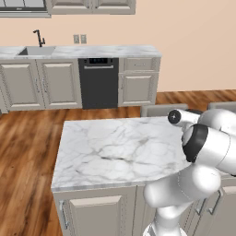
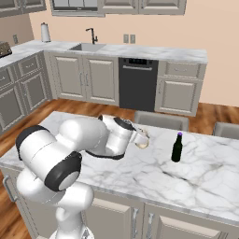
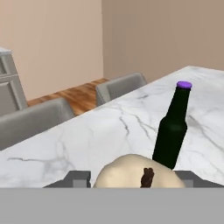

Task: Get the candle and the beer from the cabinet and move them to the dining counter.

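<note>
The beer stands upright on the white marble table, its long axis vertical, the long neck pointing straight up and the purple cap on top. In the hand view the same bottle rises just behind and to the right of the candle, base planted on the marble, not leaning.

The candle is a cream lump sitting right at the bottom of the hand view, its rounded top up and a short dark wick showing on its near side. In the right base view it shows as a small pale shape at the end of the arm, near the far edge of the table and to the left of the beer, apart from it. Whether its base rests on the marble or hangs just above it cannot be told.

The gripper reaches out level over the table, with its fingers on either side of the candle. The two grey finger blocks flank the candle in the hand view, so the jaws are partly spread and pinched on the candle's width rather than pressed together.

Two grey chairs stand along the far side of the table. Beyond them, against the wall, runs a kitchen worktop with a sink and a dark dishwasher.
</note>
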Available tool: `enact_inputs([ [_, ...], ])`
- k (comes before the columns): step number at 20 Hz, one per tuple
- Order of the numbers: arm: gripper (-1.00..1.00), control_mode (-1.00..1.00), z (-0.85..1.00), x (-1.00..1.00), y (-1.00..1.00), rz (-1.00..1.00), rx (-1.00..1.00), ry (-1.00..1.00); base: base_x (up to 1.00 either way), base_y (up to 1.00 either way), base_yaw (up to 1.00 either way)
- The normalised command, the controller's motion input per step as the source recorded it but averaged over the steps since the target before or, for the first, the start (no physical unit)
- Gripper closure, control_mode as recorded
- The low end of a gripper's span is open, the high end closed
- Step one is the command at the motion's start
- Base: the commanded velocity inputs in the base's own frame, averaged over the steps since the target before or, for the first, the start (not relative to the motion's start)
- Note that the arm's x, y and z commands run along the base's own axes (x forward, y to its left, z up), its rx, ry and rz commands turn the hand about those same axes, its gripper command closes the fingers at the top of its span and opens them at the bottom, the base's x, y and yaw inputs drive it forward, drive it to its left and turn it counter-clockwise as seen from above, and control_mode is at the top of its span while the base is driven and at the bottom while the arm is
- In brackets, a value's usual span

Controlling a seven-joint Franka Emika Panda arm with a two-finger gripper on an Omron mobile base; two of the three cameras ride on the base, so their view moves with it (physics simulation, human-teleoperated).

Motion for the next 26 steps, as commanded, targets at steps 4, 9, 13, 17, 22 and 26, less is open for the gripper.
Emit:
enact_inputs([
  [4, 1.0, -1.0, -0.29, 0.19, -0.09, 0.0, 0.01, 0.01, 0.0, 0.0, 0.0],
  [9, 1.0, -1.0, -0.38, 0.13, 0.0, 0.0, 0.0, 0.0, 0.0, 0.0, 0.0],
  [13, 1.0, -1.0, -0.43, 0.03, 0.0, 0.0, 0.0, -0.03, 0.0, 0.0, 0.0],
  [17, 1.0, -1.0, -0.46, 0.0, 0.0, 0.0, -0.03, -0.09, 0.0, 0.0, 0.0],
  [22, 1.0, -1.0, -0.42, 0.0, 0.0, 0.0, -0.01, -0.08, 0.0, 0.0, 0.0],
  [26, 1.0, -1.0, -0.34, 0.0, 0.0, 0.0, 0.0, -0.07, 0.0, 0.0, 0.0],
])
